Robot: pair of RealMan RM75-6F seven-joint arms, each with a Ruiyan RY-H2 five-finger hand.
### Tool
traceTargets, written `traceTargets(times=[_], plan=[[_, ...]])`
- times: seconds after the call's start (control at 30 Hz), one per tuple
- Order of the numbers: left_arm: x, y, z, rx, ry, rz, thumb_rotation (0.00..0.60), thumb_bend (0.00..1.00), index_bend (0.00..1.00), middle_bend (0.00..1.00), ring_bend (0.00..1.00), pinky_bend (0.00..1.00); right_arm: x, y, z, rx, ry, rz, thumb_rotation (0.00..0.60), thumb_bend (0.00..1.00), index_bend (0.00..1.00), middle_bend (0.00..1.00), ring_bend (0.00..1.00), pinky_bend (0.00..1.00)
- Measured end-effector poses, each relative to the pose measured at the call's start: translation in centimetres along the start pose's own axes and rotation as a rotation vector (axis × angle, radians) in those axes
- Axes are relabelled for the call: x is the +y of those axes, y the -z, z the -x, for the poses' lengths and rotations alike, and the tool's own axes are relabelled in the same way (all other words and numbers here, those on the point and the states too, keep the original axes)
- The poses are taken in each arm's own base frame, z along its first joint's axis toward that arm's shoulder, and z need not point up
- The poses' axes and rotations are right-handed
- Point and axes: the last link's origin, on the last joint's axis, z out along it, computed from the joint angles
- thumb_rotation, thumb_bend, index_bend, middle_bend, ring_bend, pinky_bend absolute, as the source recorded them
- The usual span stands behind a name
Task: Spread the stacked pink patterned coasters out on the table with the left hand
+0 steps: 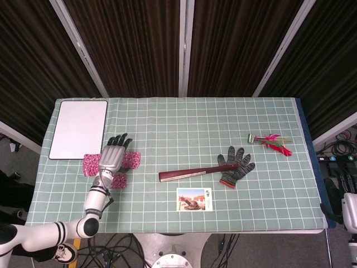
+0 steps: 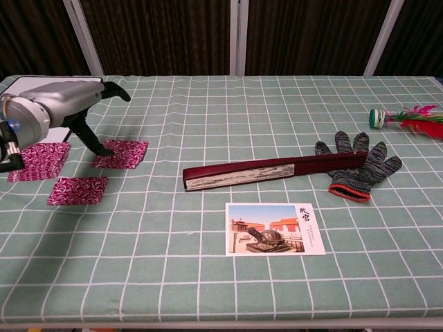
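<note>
Pink patterned coasters (image 2: 121,153): two single ones and a stack on the desk (image 2: 221,277); probably thin, light, slidable by fingertip. Left hand (image 2: 59,104) spread, one fingertip pressing the rightmost.

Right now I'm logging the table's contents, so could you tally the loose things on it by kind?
Pink patterned coasters: more than 3, some stacked
White board: 1
Closed folding fan: 1
Knit work glove: 1
Postcard: 1
Feather shuttlecock: 1
Total: more than 8
</note>
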Motion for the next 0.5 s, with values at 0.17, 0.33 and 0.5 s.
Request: traceTargets(times=[0.17, 0.33, 0.5], plan=[[-1.6, 1.3, -1.1, 0.024, -0.003, -0.027, 0.600, 0.14, 0.12, 0.01, 0.00, 0.08, -0.4, 0.1, 0.0, -0.002, 0.009, -0.010, 0.600, 0.14, 0.00, 0.00, 0.00, 0.00], [-4.7, 3.5, -2.0, 0.042, -0.024, -0.092, 0.600, 0.13, 0.12, 0.02, 0.00, 0.08, -0.9, 0.1, 0.3, -0.006, 0.015, -0.025, 0.600, 0.14, 0.00, 0.00, 0.00, 0.00], [-8.7, 6.9, -1.8, 0.006, -0.048, -0.161, 0.600, 0.06, 0.12, 0.02, 0.00, 0.08, -1.4, 0.2, 0.5, -0.011, 0.013, -0.037, 0.600, 0.14, 0.00, 0.00, 0.00, 0.00]])
